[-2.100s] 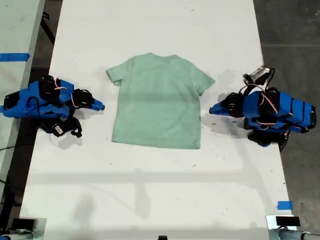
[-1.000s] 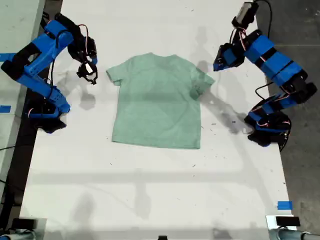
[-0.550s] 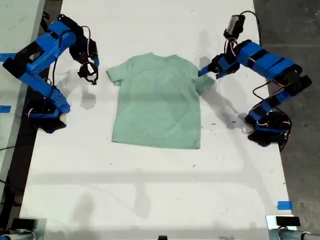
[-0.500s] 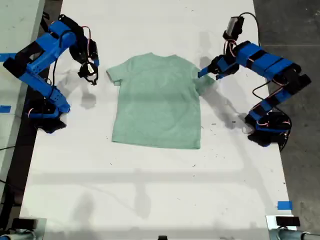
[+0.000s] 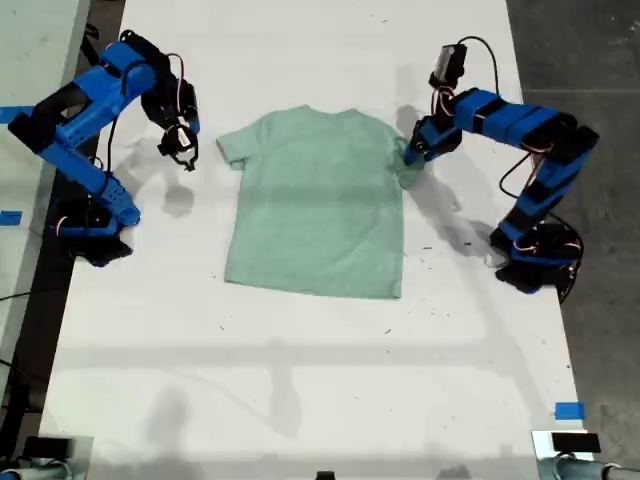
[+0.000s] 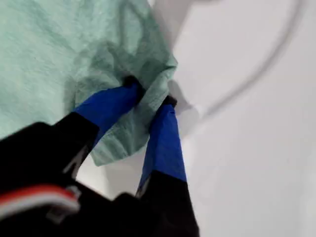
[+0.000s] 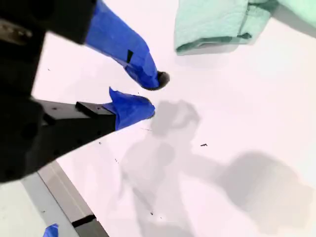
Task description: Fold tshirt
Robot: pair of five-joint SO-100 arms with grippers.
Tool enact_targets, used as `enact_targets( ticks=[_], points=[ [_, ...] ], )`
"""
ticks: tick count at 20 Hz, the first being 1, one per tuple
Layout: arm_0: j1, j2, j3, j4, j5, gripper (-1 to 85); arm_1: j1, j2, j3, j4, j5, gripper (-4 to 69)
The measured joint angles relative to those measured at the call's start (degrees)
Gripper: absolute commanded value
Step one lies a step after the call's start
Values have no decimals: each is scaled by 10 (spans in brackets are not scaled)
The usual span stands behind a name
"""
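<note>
Two blue grippers are mine. My first gripper (image 6: 150, 96) is at the exterior view's right, and its jaws pinch a bunched-up sleeve of the tshirt (image 5: 318, 200). The tshirt lies flat in the middle of the white table (image 5: 300, 380), neck toward the far edge. My second gripper (image 7: 148, 94) hangs above the bare table beside the other sleeve, jaws a little apart, gripping nothing.
</note>
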State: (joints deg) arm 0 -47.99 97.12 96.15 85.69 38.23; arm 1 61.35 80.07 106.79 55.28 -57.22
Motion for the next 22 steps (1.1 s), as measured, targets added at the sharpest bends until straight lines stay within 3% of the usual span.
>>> enact_targets(
  ticks=[7,14,16,19,22],
  points=[
    [0,0,0,-3,0,38,-7,-10,-16,12,-14,-11],
    [0,0,0,-3,0,38,-105,17,-187,205,18,-11],
    [0,0,0,-3,0,38,-135,18,-247,228,40,-11],
    [0,0,0,-3,0,37,-176,18,-291,207,82,-10],
    [0,0,0,-3,0,37,-216,11,-301,124,126,-10]
  ],
)
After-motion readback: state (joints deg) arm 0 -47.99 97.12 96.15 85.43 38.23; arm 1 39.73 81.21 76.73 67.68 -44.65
